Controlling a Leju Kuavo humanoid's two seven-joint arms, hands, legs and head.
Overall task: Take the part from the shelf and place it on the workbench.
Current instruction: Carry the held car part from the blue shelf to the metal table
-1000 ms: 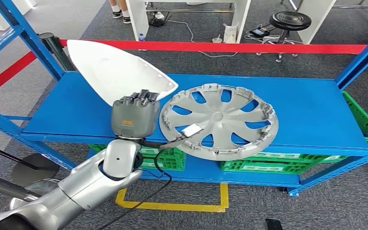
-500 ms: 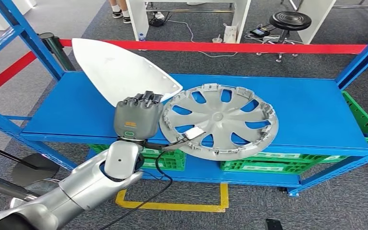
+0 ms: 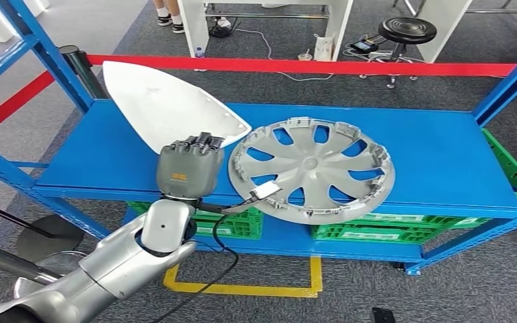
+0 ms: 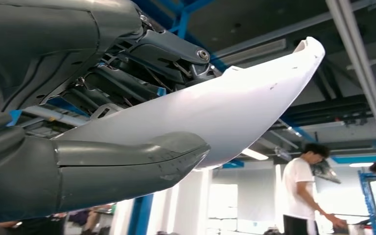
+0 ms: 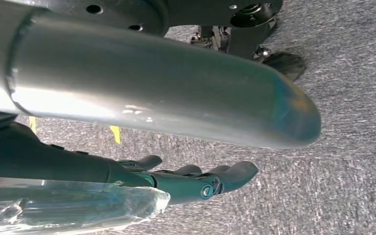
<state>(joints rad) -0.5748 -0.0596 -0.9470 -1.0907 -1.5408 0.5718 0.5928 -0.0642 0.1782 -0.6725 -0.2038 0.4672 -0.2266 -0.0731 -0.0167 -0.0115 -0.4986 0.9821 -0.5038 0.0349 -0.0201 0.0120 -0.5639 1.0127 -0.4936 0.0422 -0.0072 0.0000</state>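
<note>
head view: left hand [image 3: 187, 166] grips white part's [image 3: 165, 101] near right end above blue shelf [image 3: 437, 155], long axis running near-right to far-left, tip far-left, beside hubcap [image 3: 312, 169] | left wrist: fingers [image 4: 142, 73] and thumb clamp part [image 4: 235, 105] | right wrist: right hand [image 5: 196, 181] hangs over floor, fingers loosely apart, holding nothing

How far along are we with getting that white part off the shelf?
Done: the left hand grips the white part, raised at a tilt above the blue shelf. In hand: carrying it clear of the shelf. Left: setting it on the workbench. The silver wheel cover lies untouched; the right hand hangs open over the floor.
</note>
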